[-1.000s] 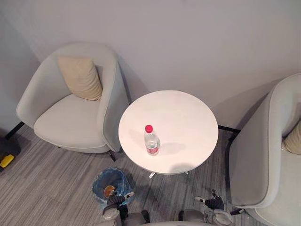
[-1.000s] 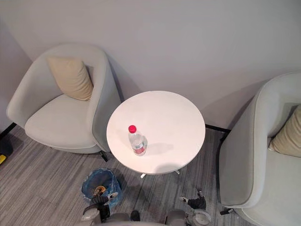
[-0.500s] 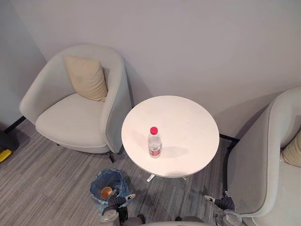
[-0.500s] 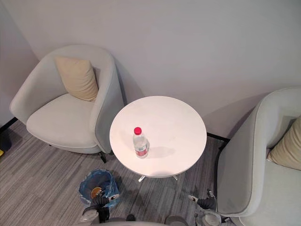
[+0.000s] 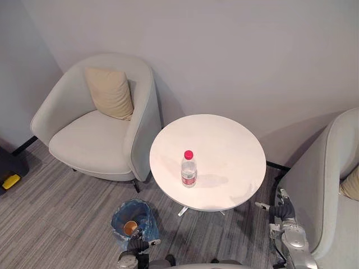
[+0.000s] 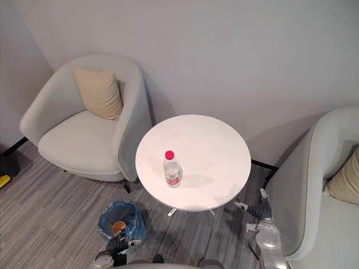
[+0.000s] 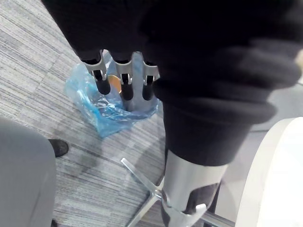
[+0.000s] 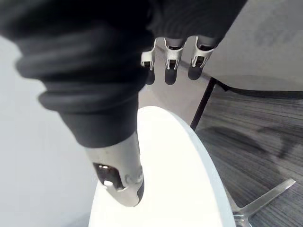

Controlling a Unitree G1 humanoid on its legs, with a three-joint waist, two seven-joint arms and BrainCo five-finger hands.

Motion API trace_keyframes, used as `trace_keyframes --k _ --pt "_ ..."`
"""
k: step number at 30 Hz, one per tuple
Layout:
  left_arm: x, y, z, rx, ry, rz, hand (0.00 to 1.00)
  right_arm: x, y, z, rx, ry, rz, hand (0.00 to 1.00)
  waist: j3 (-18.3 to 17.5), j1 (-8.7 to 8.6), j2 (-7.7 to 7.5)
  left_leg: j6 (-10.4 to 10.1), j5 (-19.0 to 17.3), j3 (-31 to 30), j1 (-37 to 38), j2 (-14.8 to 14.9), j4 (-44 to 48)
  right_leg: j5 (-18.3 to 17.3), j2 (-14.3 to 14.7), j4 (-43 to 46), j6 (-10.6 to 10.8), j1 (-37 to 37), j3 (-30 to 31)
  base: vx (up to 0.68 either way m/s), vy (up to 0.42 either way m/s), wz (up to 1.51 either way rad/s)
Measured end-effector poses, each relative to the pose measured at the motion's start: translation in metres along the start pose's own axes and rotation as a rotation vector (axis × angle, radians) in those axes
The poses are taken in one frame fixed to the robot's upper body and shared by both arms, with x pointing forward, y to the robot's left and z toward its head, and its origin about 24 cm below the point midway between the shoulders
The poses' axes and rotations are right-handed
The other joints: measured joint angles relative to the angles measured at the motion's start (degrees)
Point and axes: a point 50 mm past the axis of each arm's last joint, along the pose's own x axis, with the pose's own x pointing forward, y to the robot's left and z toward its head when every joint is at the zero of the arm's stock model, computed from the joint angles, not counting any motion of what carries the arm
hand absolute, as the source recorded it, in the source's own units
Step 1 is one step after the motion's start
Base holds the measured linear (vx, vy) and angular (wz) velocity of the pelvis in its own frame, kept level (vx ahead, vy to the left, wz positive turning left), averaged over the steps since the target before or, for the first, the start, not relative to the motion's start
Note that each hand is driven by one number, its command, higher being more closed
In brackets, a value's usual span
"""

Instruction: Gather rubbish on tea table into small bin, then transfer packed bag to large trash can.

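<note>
L fingers: straight, slightly apart, holding nothing.
R fingers: straight, nothing held.
L hand: low, just beside small bin.
R hand: btw tea table and right armchair.
Bottle: you'll find it upright on the table, red cap, well apart from both hands.
Bin contents: blue bag, paper cup inside.

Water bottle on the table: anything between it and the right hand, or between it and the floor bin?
Nothing visible. The water bottle stands alone on the round table; the open right hand is off its right edge, the blue-lined bin open-topped on the floor to its left.
</note>
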Motion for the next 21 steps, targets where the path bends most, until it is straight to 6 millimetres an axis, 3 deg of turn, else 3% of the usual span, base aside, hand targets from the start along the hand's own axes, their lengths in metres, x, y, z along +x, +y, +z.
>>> trace_keyframes --k 6,21 --pt "0.0 0.004 0.0 0.016 -0.001 0.003 0.0 0.008 0.003 0.018 -0.079 -0.077 0.087 0.0 0.0 0.0 0.06 0.2 0.1 -2.0 -1.0 -0.4 0.0 0.1 -0.2 -1.1 0.0 0.3 -1.6 0.01 -0.012 0.14" --pt "0.0 0.005 0.002 0.015 -0.016 -0.007 0.0 0.027 0.038 0.067 -0.186 -0.25 0.277 0.0 0.5 0.2 0.97 0.4 0.3 -4.8 -3.7 -0.8 0.0 0.7 -0.1 -3.3 0.0 0.0 -4.4 0.01 -0.013 0.1"
